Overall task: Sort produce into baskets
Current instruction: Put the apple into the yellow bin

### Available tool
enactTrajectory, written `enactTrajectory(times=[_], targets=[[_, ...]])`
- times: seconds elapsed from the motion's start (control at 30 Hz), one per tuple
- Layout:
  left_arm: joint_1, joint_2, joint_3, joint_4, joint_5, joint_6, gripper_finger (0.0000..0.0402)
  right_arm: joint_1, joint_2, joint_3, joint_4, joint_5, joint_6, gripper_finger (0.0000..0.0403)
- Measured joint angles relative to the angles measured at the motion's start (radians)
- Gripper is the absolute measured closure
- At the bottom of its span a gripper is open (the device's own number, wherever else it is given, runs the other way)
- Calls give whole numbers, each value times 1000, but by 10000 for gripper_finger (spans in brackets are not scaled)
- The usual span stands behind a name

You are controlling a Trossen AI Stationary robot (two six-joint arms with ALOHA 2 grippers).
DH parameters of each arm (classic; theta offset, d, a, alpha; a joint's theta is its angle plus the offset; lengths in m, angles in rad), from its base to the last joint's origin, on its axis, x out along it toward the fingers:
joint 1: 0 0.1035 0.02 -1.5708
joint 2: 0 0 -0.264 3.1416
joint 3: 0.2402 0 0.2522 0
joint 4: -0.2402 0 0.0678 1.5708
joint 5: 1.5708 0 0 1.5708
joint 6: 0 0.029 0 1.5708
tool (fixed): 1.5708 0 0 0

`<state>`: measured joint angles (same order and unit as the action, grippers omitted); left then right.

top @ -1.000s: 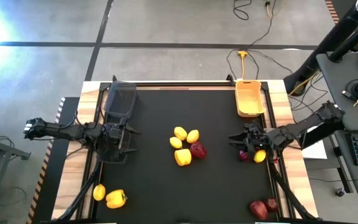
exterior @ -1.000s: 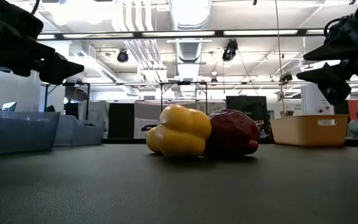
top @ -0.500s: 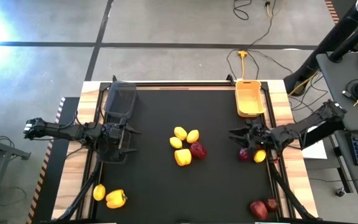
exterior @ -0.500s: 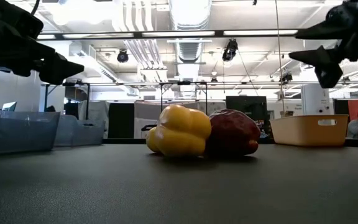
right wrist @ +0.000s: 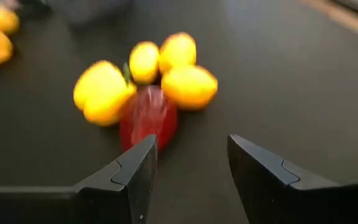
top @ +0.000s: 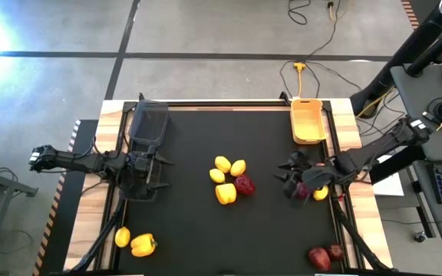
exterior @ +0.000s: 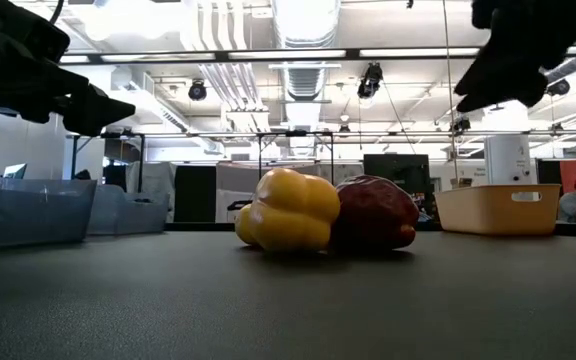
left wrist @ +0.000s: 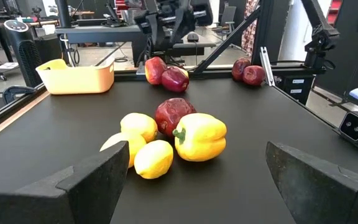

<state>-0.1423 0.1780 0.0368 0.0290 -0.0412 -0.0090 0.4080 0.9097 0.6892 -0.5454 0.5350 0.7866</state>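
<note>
Grey plastic baskets (top: 148,123); glossy yellow bell pepper (top: 225,194) beside wrinkled red pepper (top: 244,184).

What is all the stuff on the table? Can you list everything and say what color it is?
Lemons: three, yellow, in the middle cluster.
Yellow pepper: one, front of that cluster.
Dark red pepper: one, touching the cluster's right side.
Lemon and yellow pepper: one each, near-left corner.
Red fruit and red-and-yellow fruit: one each, right side, under the right arm.
Red pieces: two, dark red, near-right corner.
Grey baskets: two, far left, look empty.
Yellow basket: one, far right, looks empty.
Table: black top.
Left gripper: by the grey baskets, fingers open.
Right gripper: open, right of the cluster.
</note>
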Motion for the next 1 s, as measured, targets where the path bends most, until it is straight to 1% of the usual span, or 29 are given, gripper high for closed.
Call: enactTrajectory(times=[0.1, 0.23, 0.37, 0.43, 0.5, 0.6, 0.67, 0.83, 1.0], targets=[[0, 0, 0, 0, 0, 0, 42, 0, 121, 132, -217, -96, 106, 214], [0, 0, 0, 0, 0, 0, 42, 0, 289, 302, -442, -224, 146, 194], [0, 0, 0, 0, 0, 0, 42, 0, 463, 453, -688, -302, 113, 146], [0, 0, 0, 0, 0, 0, 42, 0, 541, 519, -800, -318, 97, 116], [0, 0, 0, 0, 0, 0, 42, -1, 607, 572, -872, -331, 56, 84], [0, 0, 0, 0, 0, 0, 42, -2, 682, 619, -937, -338, -2, 45], [0, 0, 0, 0, 0, 0, 42, -7, 711, 627, -941, -368, -46, 31], [0, 0, 0, 0, 0, 0, 42, -16, 746, 591, -944, -485, -86, 26], [0, 0, 0, 0, 0, 0, 42, -13, 754, 547, -944, -491, -125, 25]])
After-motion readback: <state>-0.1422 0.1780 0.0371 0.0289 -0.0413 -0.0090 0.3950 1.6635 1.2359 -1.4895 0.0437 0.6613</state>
